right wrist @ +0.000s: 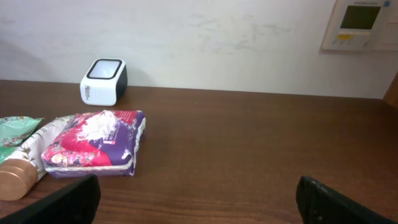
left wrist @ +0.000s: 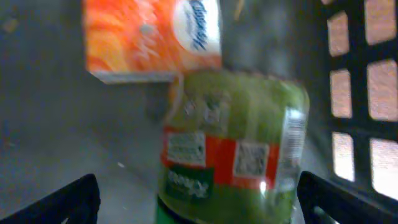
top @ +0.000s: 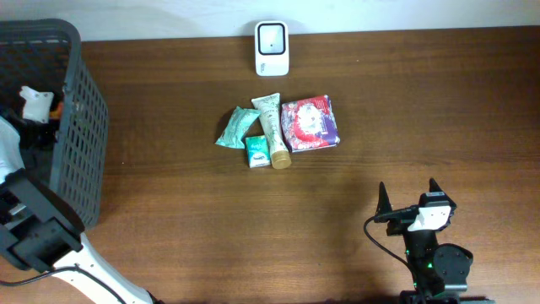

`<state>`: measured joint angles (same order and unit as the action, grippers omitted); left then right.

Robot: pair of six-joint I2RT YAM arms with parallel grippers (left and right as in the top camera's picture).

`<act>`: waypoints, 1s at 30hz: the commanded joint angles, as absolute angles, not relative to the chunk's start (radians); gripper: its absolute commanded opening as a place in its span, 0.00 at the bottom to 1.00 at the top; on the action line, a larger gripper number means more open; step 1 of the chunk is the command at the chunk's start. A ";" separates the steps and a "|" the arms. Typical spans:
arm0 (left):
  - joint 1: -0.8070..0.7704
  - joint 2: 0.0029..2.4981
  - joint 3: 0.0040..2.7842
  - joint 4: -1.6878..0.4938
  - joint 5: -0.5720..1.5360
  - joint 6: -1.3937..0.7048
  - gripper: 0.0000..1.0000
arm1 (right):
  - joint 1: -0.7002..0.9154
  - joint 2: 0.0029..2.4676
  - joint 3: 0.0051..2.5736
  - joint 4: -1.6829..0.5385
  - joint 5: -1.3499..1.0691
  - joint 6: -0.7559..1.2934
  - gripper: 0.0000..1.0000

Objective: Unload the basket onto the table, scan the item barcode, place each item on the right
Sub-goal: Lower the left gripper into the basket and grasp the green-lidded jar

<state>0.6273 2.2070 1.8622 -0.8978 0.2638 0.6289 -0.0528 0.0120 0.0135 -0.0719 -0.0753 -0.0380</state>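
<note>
At the far left, a dark plastic lattice basket (top: 80, 127) holds the left gripper (left wrist: 198, 186), its jaws spread wide with nothing clamped between them. It hovers over a crinkly green packet (left wrist: 236, 124) with a glossy red label and a printed square code. The packet lies on the basket floor, touching a flat-sided orange carton (left wrist: 149, 37).

This looks like either a drop-off or a pick-up inside the basket; which of the two cannot be told.

Mid-table, on the dark wood-grain table (top: 169, 211), four items huddle together: a soft teal pouch (top: 235, 128), a pale tube (top: 272, 127) with a gold cap, a small green box (top: 257, 152) and a puffy red-and-purple packet (top: 310, 123). Beyond them stands the white, rounded scanner (top: 272, 48).

Any next scan would call for gripping one item and turning its barcode to the scanner's window.

At the right, the right gripper (top: 407, 190) rests well clear, fingers apart and empty.
</note>
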 commanded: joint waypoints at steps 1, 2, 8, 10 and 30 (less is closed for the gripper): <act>0.625 2.178 1.855 -0.821 0.270 0.637 0.99 | -0.059 0.006 0.006 -0.073 -0.073 -0.041 0.99; 0.625 2.178 1.853 -0.808 0.295 0.637 1.00 | -0.059 0.006 0.006 -0.073 -0.073 -0.041 0.99; 0.620 2.220 1.844 -0.798 0.400 0.637 0.97 | -0.059 0.006 0.006 -0.073 -0.073 -0.041 0.99; 0.614 2.236 1.844 -0.805 0.401 0.637 0.90 | -0.059 0.006 0.006 -0.073 -0.073 -0.041 0.99; 0.612 2.100 1.890 -0.855 0.398 0.459 0.41 | -0.059 0.006 0.006 -0.074 -0.073 -0.041 0.99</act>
